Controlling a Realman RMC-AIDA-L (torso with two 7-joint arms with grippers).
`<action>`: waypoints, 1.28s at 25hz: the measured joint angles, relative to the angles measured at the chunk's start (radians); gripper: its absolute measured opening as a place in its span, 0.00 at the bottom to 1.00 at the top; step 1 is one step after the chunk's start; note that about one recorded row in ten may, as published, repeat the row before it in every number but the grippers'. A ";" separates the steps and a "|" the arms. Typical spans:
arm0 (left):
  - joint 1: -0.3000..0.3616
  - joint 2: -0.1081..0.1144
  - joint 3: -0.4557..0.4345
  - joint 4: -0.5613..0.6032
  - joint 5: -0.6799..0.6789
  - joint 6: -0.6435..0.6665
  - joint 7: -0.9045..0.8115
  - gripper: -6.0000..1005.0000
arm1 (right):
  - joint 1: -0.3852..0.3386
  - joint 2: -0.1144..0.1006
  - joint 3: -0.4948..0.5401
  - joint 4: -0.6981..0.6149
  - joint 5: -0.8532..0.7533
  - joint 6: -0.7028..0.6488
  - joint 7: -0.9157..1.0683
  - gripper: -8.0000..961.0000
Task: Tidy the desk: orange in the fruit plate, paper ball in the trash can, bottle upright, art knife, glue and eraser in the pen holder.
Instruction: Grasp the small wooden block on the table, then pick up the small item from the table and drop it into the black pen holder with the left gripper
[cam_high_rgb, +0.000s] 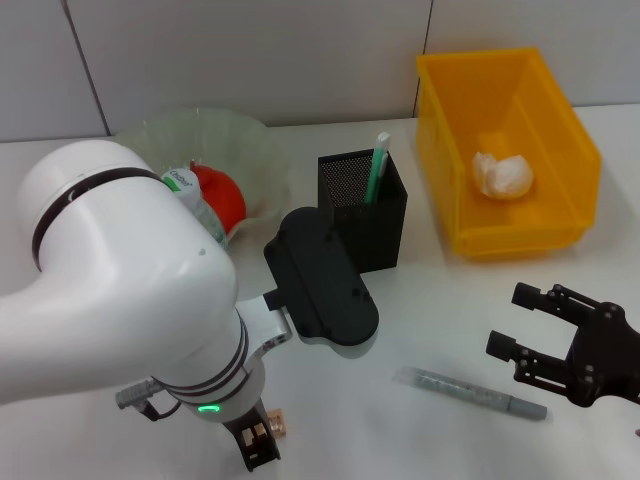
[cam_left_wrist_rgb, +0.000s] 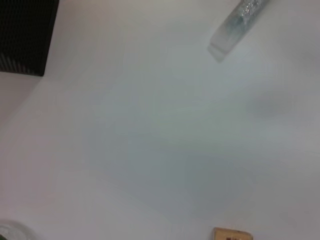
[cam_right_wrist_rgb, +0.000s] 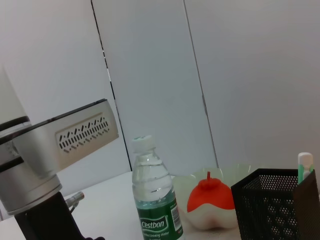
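Near the table's front edge, toward its right side, lies the knife, a slim grey stick flat on the table, its far tip also in my left wrist view. I judge it light, stiff and a little slick. Lying so low, it is best pinched across the middle of its body, clear of the blade end, so it hangs level for the trip to the holder.

My right jaws hover just beside the knife on its right, spread wide, holding nothing and touching nothing.

The eraser sits at the front edge nearer the middle, a small tan block. It should be light, grippy and slightly yielding, so a modest squeeze across its short sides will do. My left arm reaches down there. I cannot tell whether its jaws are spread or closed, or whether they touch the eraser.

The rest looks settled: the orange in the plate, the bottle upright, the glue in the holder, and the paper ball in the yellow bin.
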 joint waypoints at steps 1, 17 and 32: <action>0.000 0.000 0.000 0.000 0.000 -0.001 0.000 0.38 | 0.000 0.000 0.000 0.000 0.000 0.000 0.000 0.80; -0.005 0.000 0.000 -0.020 -0.015 -0.008 0.000 0.37 | 0.000 0.002 -0.002 -0.001 0.001 0.000 0.000 0.80; -0.012 0.000 -0.008 -0.006 -0.040 -0.012 -0.002 0.28 | 0.000 0.002 0.001 -0.001 0.003 0.000 0.000 0.80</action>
